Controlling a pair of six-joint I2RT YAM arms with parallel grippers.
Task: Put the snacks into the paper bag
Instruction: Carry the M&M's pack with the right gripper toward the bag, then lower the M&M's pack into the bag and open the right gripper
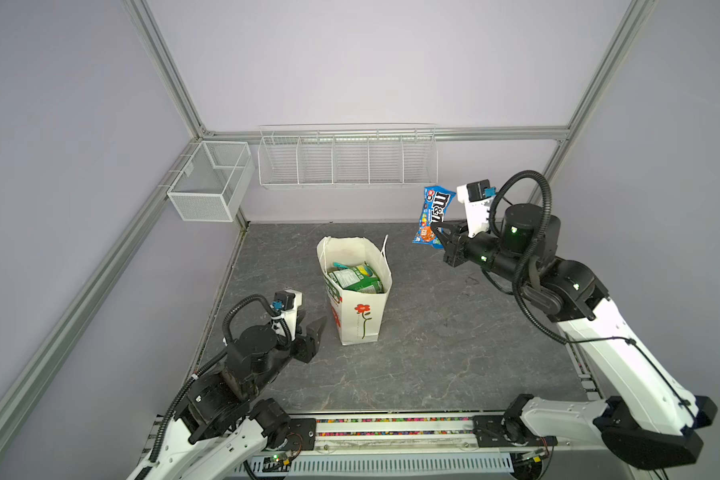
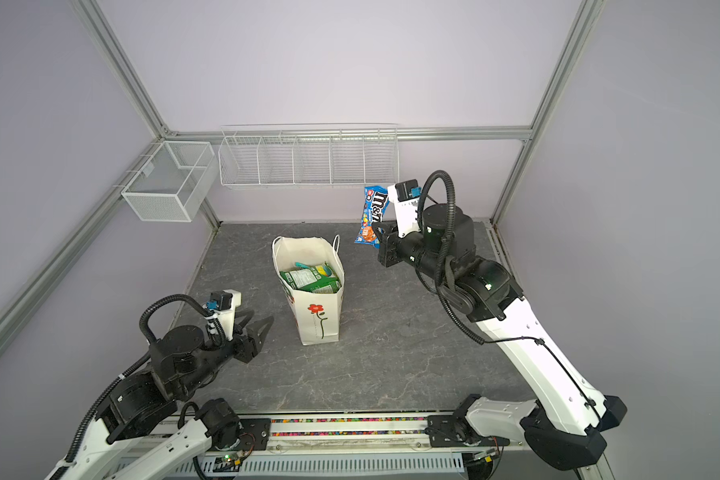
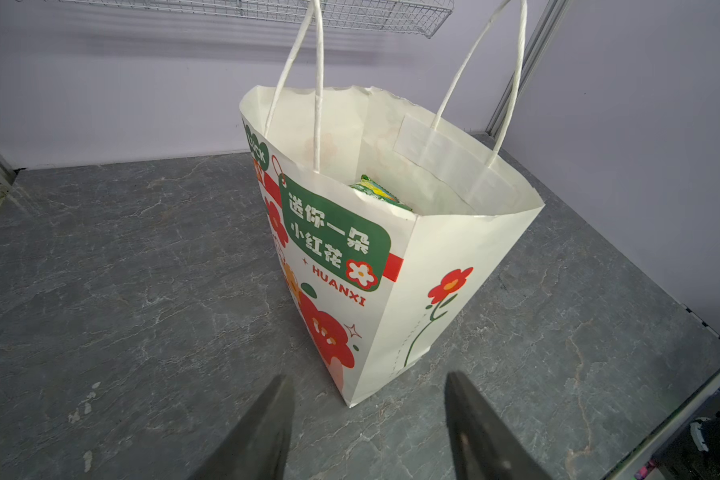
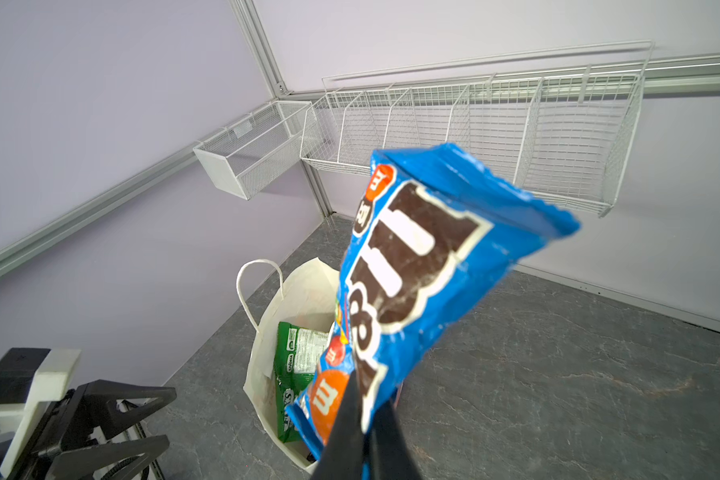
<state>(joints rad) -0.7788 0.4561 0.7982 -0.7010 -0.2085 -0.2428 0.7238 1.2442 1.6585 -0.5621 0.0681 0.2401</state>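
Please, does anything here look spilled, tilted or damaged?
Nothing stands out. The paper bag stands upright with packets inside; the blue M&M's packet is pinched at one end in the right gripper, raised beside the bag.

We are looking into a robot test cell in a lab.
We read it from the aluminium frame (image 1: 171, 79) of slotted bars that boxes the space, with plain lilac wall panels (image 1: 371, 62) fitted between the bars. A grey stone-patterned surface (image 1: 433, 353) lies at the bottom of the cell. Along its near edge runs a metal rail (image 1: 391, 428), and we see the left arm (image 1: 242, 365) and the right arm (image 1: 624, 357) mounted at its two ends, their cables looped in black conduit. Below the rail sit a slotted cable duct (image 1: 371, 463) and a bare circuit board (image 1: 277, 458) with a lit green lamp. A white wire rack (image 1: 346, 166) and a mesh basket (image 1: 208, 187) hang on the walls beyond the far edge.
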